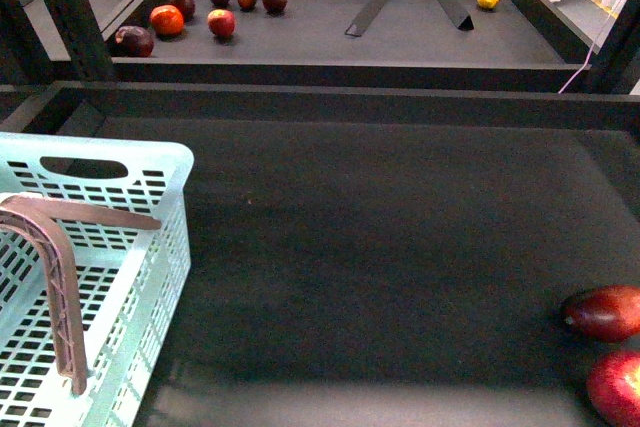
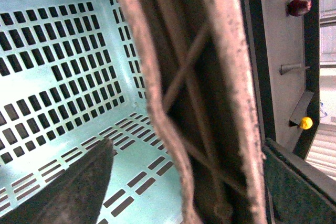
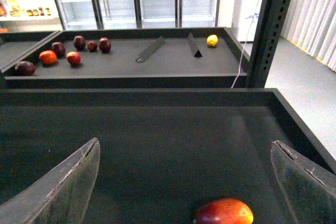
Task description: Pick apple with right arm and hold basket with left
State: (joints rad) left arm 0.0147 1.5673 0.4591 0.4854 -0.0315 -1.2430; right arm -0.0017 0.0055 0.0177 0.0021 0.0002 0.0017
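Approach step: we see the right gripper [image 3: 185,143] spread wide and empty, facing an elongated red fruit [image 3: 223,212] that is probably not the apple [image 1: 617,387]. Only the front view shows the apple, at the near right corner, so the next move must aim nearer. The left gripper's finger [image 2: 79,187] hangs inside the basket [image 1: 150,162] beside its handle [image 2: 210,103]; we cannot tell whether it grips.

You see the apple [image 1: 616,388] clipped by the front view's corner; the basket [image 1: 150,247] runs off its left and bottom edges.
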